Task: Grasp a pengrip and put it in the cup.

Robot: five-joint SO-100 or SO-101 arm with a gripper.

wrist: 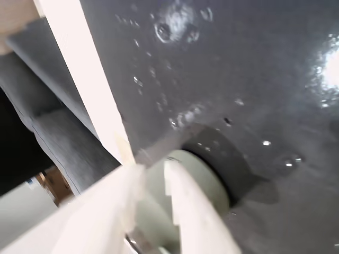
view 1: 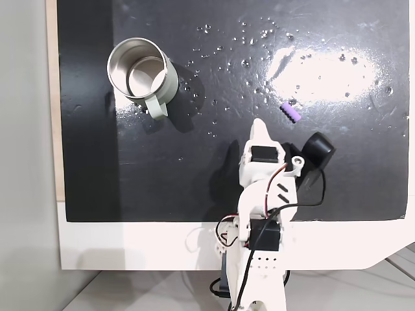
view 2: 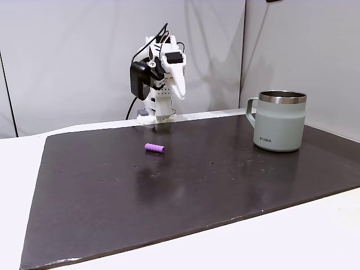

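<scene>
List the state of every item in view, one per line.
pengrip: lying on its side on the mat, free of the hand.
cup: upright, nothing visible inside, handle toward the arm.
hand: raised above the mat, holding nothing, fingers close together.
mat: flat, speckled with small marks.

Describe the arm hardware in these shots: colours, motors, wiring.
The arm is white plastic with black motor blocks set into its joints. A thin red wire and black cables loop along the links, and a black rounded part sits beside the wrist. The gripper has pale white tapered jaws. The base has rows of small holes.
</scene>
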